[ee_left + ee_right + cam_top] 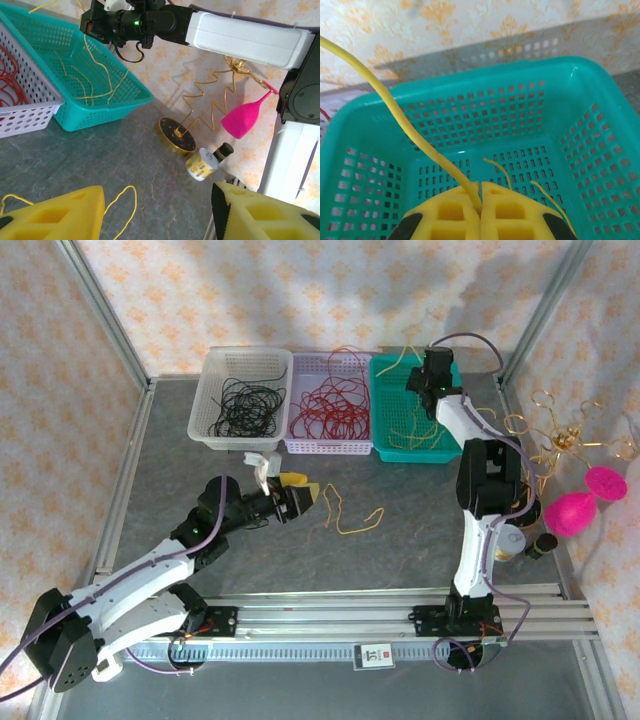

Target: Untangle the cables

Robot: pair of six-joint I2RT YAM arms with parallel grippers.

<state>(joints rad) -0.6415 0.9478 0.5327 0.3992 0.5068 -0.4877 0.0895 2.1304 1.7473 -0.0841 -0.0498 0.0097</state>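
Right end effector [480, 199]: shut tight, pinching a yellow cable [410, 135] over the teal basket [580, 100], far right.
Left end effector [159, 206]: fingers part open, gripping nothing, low over the counter [400, 550].
Loose cable [352, 517]: yellow, on the counter just right of it.
Black cables [245, 405], red cables [330, 410]: in far baskets.

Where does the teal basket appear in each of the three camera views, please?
Top external: the teal basket is at the back, rightmost of the row, beneath the right claw.
Left wrist: upper left, beside the pale basket of red cables.
Right wrist: across the middle, seen from above.
Shared landmark: the yellow cable pinched in the right claw, hanging into the basket.
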